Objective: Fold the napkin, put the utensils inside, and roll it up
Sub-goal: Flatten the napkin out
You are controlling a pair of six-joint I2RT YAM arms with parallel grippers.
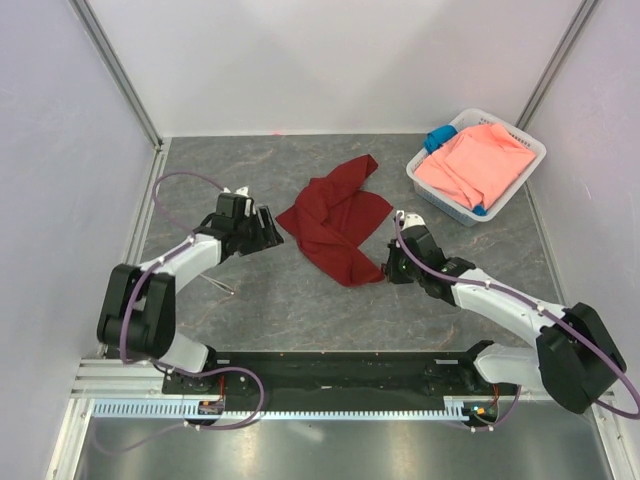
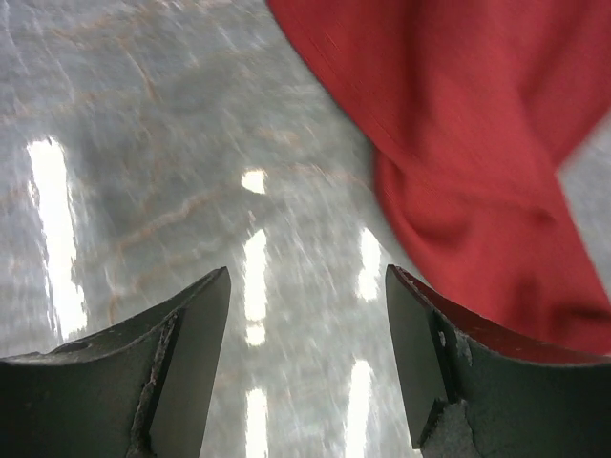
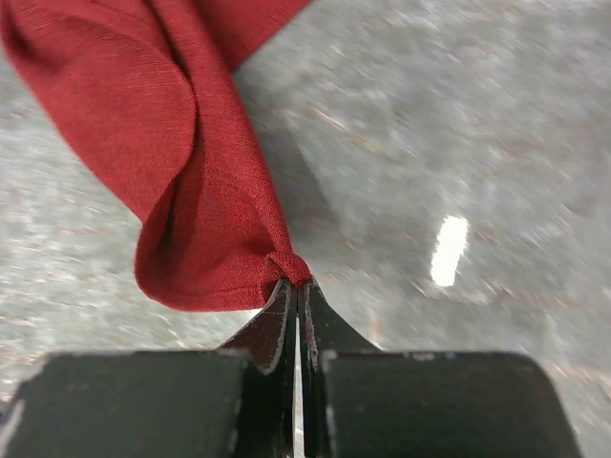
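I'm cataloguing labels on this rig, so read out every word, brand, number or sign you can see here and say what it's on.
No text can be read in any view.
The napkin, basket and table: no print.
The left gripper and right gripper: plain black fingers, no marking.
Small fittings on the rail at the arm bases: too small to tell.

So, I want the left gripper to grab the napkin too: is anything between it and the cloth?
Nothing visible. Only bare table lies between the open left gripper and the napkin; the right gripper pinches its near corner.
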